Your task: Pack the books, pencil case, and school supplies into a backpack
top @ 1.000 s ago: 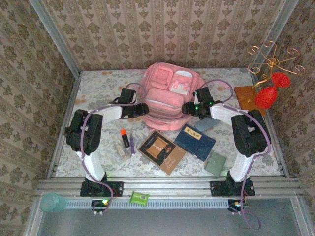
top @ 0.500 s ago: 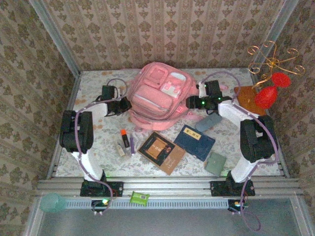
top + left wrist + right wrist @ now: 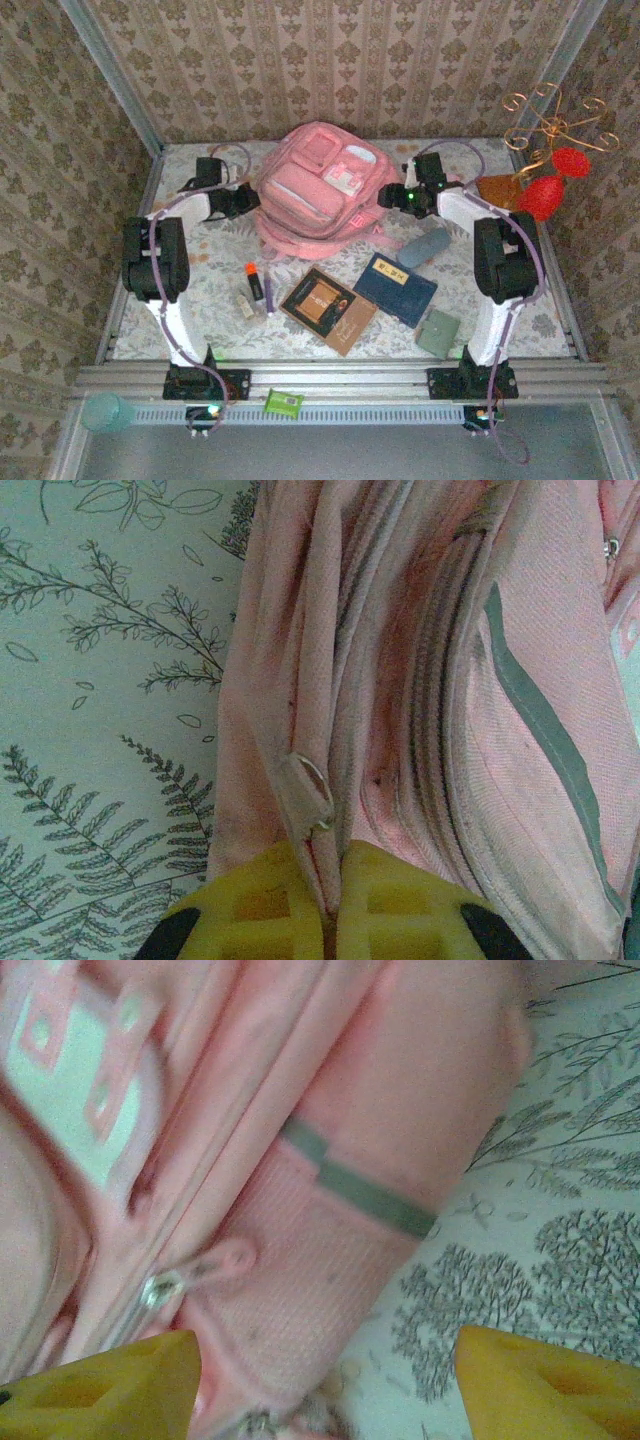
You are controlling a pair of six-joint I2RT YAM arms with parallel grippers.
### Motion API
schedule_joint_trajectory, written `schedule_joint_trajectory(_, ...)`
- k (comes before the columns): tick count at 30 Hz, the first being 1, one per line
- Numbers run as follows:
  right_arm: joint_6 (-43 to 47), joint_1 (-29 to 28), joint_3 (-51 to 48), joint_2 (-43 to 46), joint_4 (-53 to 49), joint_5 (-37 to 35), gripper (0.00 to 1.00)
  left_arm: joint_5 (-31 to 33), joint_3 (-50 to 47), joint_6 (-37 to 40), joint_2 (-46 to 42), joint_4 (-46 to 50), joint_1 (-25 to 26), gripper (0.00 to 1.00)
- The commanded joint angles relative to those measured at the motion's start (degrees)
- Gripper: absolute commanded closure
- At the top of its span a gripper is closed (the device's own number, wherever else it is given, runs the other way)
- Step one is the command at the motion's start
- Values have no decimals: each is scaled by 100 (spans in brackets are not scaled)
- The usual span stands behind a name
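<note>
The pink backpack lies at the back middle of the table. My left gripper is at its left side, shut on a fold of the pink fabric beside a zip pull. At the pack's right side my right gripper stands open, its yellow fingers wide apart around a side pocket. In front lie the dark book with the orange-framed cover and the navy book. An orange-capped marker, a purple pen and a beige block lie to the left.
A grey pouch lies right of the navy book, and a green-grey wallet sits near the front right. A brown board and a gold stand with red ornaments occupy the back right corner. Patterned walls enclose the table.
The backpack has slid to the left and turned. Both arms have stretched farther back; the right gripper now sits at the pack's right side.
</note>
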State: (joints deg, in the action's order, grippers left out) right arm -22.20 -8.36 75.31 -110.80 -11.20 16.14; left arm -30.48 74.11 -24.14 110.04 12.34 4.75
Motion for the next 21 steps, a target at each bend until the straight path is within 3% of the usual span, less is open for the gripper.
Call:
schedule_joint_trajectory(1,-1005,12,303,-562,140,-103,32,-411,389,450,119,147,-71,100)
schedule_joint_trajectory(5,-1363,19,365,-844,504,-248,39,-451,769,683,337,435,-72,100)
schedule_joint_trajectory(12,-1834,2,259,-812,1029,239,85,-486,1528,689,919,595,-83,99)
schedule_joint_trajectory(21,-3072,-174,-1585,591,2509,75,95,85,3146,351,1913,996,-81,60)
